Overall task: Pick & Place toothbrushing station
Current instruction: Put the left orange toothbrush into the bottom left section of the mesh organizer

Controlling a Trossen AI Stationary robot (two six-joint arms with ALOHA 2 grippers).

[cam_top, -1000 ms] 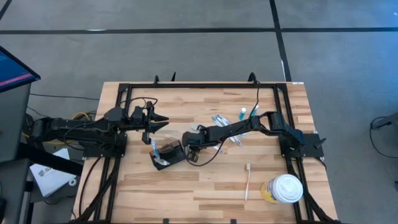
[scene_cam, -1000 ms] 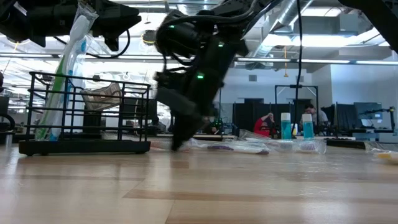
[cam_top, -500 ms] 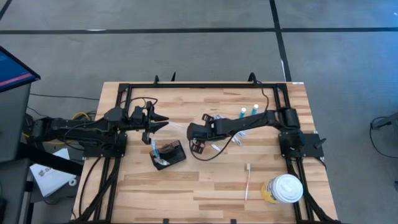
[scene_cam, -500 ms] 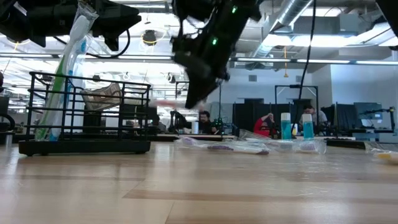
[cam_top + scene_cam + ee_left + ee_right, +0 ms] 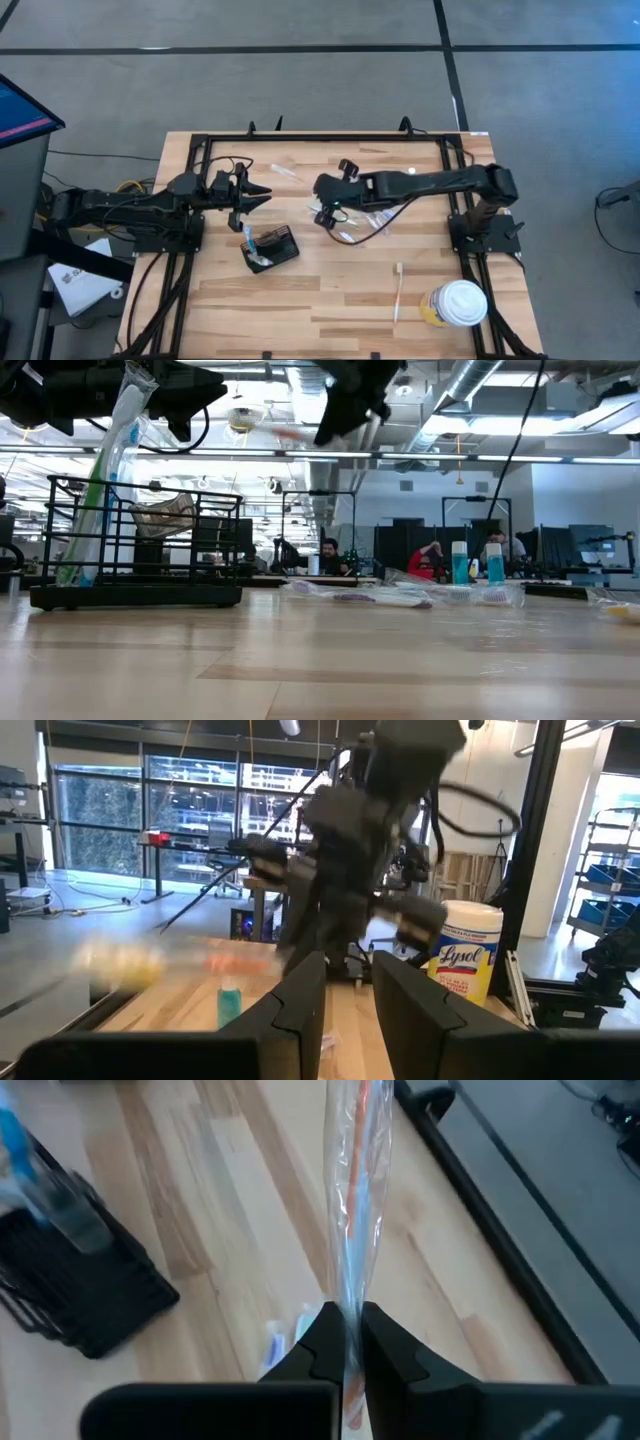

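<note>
The black mesh station (image 5: 272, 246) sits left of centre on the tabletop (image 5: 330, 300), 1 wrapped brush inside. The right hand (image 5: 346, 1342), raised near it, pinches a wrapped toothbrush (image 5: 358, 1200). Likely next: pass it to the left hand. The left hand (image 5: 258, 195) waits beside, partly open, empty.

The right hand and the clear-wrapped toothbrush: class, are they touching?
Touching. In the right wrist view, the right hand has its two dark fingers pinched shut on the clear-wrapped toothbrush.

Wrapped toothbrush (image 5: 352, 1210) base hidden between end effector fingers; motion-blurred in low view.
</note>
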